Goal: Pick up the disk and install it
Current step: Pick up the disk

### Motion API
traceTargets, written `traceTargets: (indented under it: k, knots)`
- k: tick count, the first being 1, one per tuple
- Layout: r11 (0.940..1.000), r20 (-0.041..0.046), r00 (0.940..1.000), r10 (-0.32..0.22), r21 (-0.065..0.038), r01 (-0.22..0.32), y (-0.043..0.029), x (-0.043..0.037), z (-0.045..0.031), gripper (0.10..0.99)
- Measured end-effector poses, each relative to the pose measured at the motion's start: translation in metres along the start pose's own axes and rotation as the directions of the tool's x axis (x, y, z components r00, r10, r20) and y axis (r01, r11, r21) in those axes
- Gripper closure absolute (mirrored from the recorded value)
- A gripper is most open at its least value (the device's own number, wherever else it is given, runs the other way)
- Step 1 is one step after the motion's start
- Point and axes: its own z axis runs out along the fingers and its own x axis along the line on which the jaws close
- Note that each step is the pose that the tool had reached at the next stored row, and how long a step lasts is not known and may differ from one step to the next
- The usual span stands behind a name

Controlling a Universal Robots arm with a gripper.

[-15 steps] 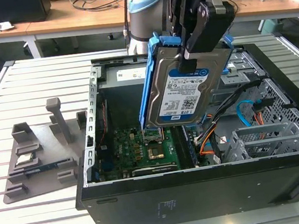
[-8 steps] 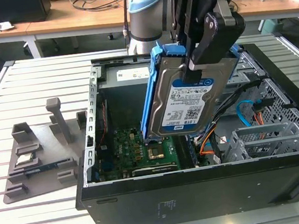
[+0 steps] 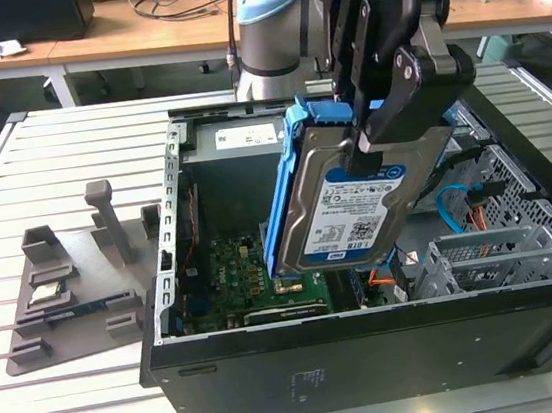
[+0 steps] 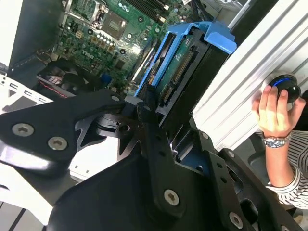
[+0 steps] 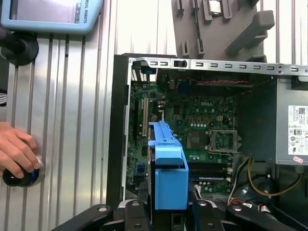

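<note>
the gripper (image 3: 358,148) is closed on the disk (image 3: 347,213), its black fingers clamping the upper part of the drive body. the disk hangs tilted in the air above the open computer case (image 3: 376,365), with its labelled face toward the exterior camera and its blue side rail (image 3: 280,201) on the exterior view's left. its lower edge is over the green motherboard (image 3: 226,273) and is not seated in any bay. the case lies on its side on the slatted metal table (image 3: 59,163). a grey fixture (image 3: 67,313) rests on the table at the exterior view's left of the case and carries 1 small square chip (image 3: 47,292). in the first wrist view, a person's hand (image 5: 17,151) rests on a round knob (image 5: 14,177) on the table.
</note>
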Motion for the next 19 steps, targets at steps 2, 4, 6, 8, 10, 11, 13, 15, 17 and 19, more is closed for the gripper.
traceTargets:
  k: [2, 4, 6, 8, 10, 11, 13, 15, 17, 19]
  knots:
    - [1.0000, 0.0001, 1.0000, 0.000, 0.000, 0.000, 0.0002, 0.0077, 0.0006, 0.722]
    - [1.0000, 0.0001, 1.0000, 0.000, 0.000, 0.000, 0.0003, 0.0139, 0.0010, 0.722]
    - [1.0000, 0.0001, 1.0000, 0.000, 0.000, 0.000, 0.0004, 0.0181, 0.0013, 0.722]
    - [1.0000, 0.0001, 1.0000, 0.000, 0.000, 0.000, -0.0011, 0.0203, 0.0015, 0.722]
    - [1.0000, 0.0000, 1.0000, 0.000, 0.000, 0.000, -0.0043, 0.0204, 0.0012, 0.722]
    - [1.0000, 0.0002, 1.0000, 0.000, 0.000, 0.000, -0.0081, 0.0206, 0.0010, 0.722]
    - [1.0000, 0.0001, 1.0000, 0.000, 0.000, 0.000, -0.0145, 0.0208, 0.0005, 0.722]
    - [1.0000, 0.0001, 1.0000, 0.000, 0.000, 0.000, -0.0239, 0.0203, -0.0003, 0.722]
    - [1.0000, 0.0002, 1.0000, 0.000, 0.000, 0.000, -0.0314, 0.0185, -0.0013, 0.722]
    - [1.0000, -0.0001, 1.0000, 0.000, 0.000, 0.000, -0.0365, 0.0167, -0.0031, 0.722]
